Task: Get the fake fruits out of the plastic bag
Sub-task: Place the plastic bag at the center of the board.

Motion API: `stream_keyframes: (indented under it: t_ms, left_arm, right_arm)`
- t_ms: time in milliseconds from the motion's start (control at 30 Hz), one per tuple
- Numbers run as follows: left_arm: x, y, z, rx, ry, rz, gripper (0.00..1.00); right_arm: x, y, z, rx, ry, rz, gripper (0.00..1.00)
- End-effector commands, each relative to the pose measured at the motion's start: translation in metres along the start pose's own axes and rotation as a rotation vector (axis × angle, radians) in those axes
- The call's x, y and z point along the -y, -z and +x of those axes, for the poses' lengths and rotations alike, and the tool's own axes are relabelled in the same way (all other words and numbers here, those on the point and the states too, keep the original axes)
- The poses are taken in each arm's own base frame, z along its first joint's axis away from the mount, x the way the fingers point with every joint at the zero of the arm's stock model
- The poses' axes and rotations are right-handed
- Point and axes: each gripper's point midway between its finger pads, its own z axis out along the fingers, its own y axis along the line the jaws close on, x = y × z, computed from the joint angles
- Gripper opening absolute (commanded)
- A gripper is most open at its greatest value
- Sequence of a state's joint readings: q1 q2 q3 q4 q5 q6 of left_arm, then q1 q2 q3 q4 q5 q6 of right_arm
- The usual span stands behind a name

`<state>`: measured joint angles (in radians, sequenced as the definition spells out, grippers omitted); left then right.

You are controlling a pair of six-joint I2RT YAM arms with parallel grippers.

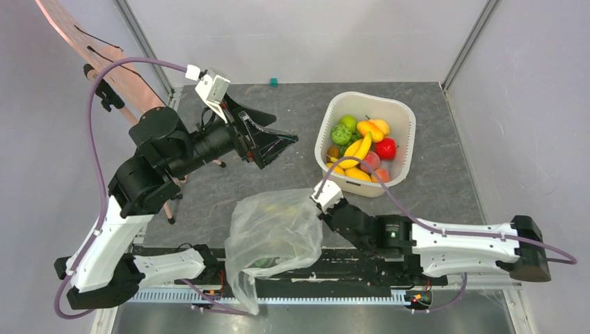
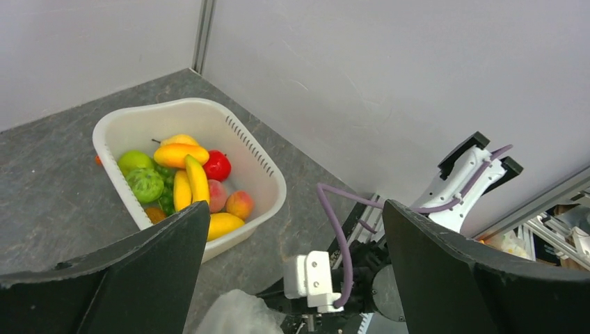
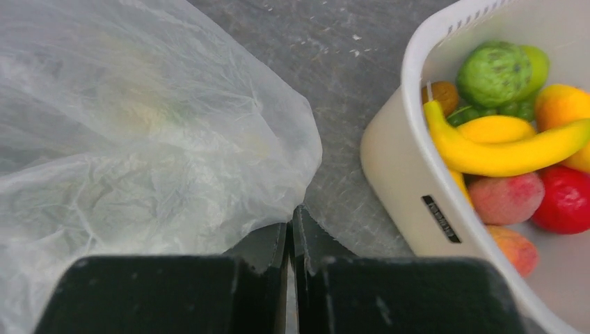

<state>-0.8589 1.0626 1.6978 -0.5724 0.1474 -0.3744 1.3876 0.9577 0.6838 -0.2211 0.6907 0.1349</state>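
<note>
Clear crinkled film marks the plastic bag (image 1: 275, 233), which lies on the grey table (image 1: 292, 104) at the near edge between the two arm bases, its lower end hanging over the front rail. The top view places the right gripper (image 1: 319, 197) at the bag's upper right edge. Only the right wrist view settles the jaws: clenched together, with the film's edge nipped at their tips. That view also shows faint yellow-green shapes through the film, too blurred to name.

The fake fruits (image 1: 363, 147) in plain sight, including bananas, a red fruit and a bumpy green one, sit in a white basin (image 1: 410, 125), just beside the bag. The left gripper (image 1: 282, 147) hangs above the table. Its wrist view shows the jaws spread wide and empty, facing the basin.
</note>
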Motion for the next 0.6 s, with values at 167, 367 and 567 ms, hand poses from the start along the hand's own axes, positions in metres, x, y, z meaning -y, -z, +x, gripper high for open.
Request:
stream_keyframes:
  t_ms: [167, 367, 567]
  left_arm:
    - [-0.004, 0.028, -0.005, 0.052, 0.036, -0.045, 1.00]
    - [-0.008, 0.043, -0.004, 0.069, 0.038, -0.071, 1.00]
    - [-0.021, 0.055, 0.011, 0.067, 0.050, -0.128, 1.00]
  right_arm:
    - [0.063, -0.039, -0.109, 0.154, -0.114, 0.140, 0.04]
    - [0.074, -0.077, -0.151, 0.177, -0.143, 0.117, 0.25]
    - [0.059, -0.101, -0.151, 0.133, -0.124, 0.024, 0.70]
